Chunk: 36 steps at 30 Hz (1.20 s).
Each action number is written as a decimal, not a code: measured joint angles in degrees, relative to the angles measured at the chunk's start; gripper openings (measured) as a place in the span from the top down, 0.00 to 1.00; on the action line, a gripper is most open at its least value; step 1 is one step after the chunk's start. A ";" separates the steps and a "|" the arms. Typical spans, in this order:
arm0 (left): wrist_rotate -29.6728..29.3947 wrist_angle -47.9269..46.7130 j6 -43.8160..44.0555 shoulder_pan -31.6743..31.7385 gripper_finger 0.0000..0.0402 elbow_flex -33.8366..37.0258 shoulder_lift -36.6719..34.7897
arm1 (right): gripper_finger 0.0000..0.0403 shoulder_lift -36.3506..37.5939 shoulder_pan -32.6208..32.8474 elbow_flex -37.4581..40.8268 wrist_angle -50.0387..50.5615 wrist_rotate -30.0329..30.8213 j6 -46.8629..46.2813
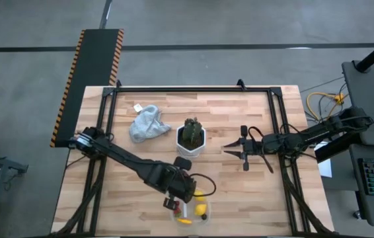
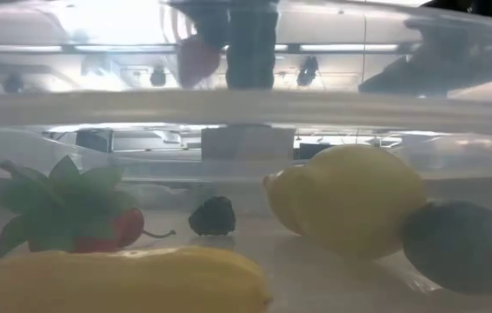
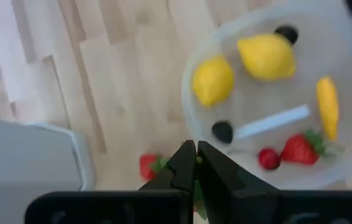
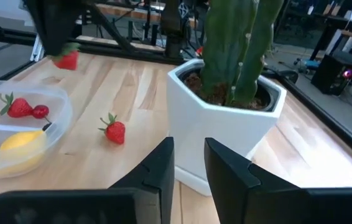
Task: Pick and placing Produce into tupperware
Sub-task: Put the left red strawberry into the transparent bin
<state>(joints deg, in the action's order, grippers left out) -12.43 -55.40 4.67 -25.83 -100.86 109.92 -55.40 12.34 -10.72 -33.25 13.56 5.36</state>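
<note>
The clear round tupperware (image 1: 188, 213) sits at the table's near edge and shows again in the left wrist view (image 3: 188, 87) and right wrist view (image 4: 61, 121). It holds two yellow lemons (image 3: 266, 56), a thin yellow piece (image 3: 327, 106), a strawberry (image 3: 300, 149) and dark berries (image 3: 222, 130). One more strawberry (image 4: 114, 131) lies on the table between tub and pot. My left gripper (image 1: 174, 198) hangs over the tub's far-left rim, shut on a strawberry (image 4: 68, 60). My right gripper (image 1: 232, 152) waits open, right of the white pot. My left gripper pinches a strawberry by its green leafy top (image 4: 70, 48) between its two fingers, coming from above and pointing down. The red fruit hangs below the fingertips, lifted clear of the table. In the left wrist view only a bit of green (image 3: 194, 198) shows between the shut fingers.
The white hexagonal pot (image 1: 190, 140) with the spiky green plant (image 4: 238, 43) stands mid-table, close in front of my right gripper (image 4: 188, 155). A crumpled grey cloth (image 1: 149, 122) lies to the pot's left. The low view looks through the tub wall at a lemon (image 2: 350, 200).
</note>
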 joint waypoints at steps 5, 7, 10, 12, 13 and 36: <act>0.48 1.56 2.60 -0.77 1.00 0.02 1.91 | 0.82 0.01 0.00 0.00 0.36 -0.02 -0.87; 1.49 2.76 2.71 -1.22 1.00 0.02 2.89 | 0.82 0.01 0.00 0.00 0.48 -0.02 -0.83; 2.50 4.83 4.23 -1.88 1.00 0.02 4.19 | 0.82 0.00 0.00 0.00 0.46 -0.02 -0.41; 3.13 5.66 5.55 -2.30 1.00 0.07 4.55 | 0.82 0.00 0.00 0.00 0.45 -0.02 -0.43; 3.18 6.32 5.99 -2.48 1.00 0.07 4.72 | 0.81 0.02 0.00 0.00 0.45 -0.02 -0.57; 8.43 6.85 8.48 -3.51 1.00 -0.62 9.85 | 0.80 0.00 0.00 0.00 2.05 -0.02 -0.88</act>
<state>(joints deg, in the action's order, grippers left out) -4.00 -48.54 13.15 -29.34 -101.48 119.77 -55.40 12.34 -10.72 -31.20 13.54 4.48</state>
